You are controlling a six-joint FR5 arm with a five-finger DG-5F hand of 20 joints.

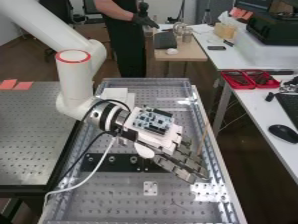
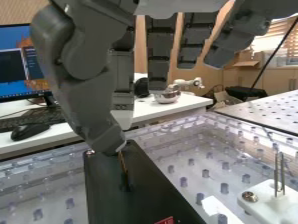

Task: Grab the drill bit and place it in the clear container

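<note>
Well, the drill bit [image 2: 122, 161] stands upright at the black block [image 2: 149, 200], its top pinched by the hand [image 1: 181, 161] between thumb and fingertip. Near the block, a white mount [image 2: 269, 207] carries 2 upright metal rods [image 2: 276, 175].

Directly below the hand [image 1: 181, 162], the black bar [image 2: 136, 187] blocks any straight descent, and a thin upright rod [image 2: 124, 167] stands from its end, right by the hand. Off to one side of the hand, apart from the bar, two upright metal pins [image 2: 276, 172] rise from a white mount [image 2: 271, 200]; low passage between bar and mount runs over the clear panel [image 2: 189, 175]. The air above the hand is open. On its wrist side, the arm [image 1: 78, 82], a looping black cable [image 1: 78, 150] and a trailing white cable [image 1: 93, 170] obstruct passage.
</note>
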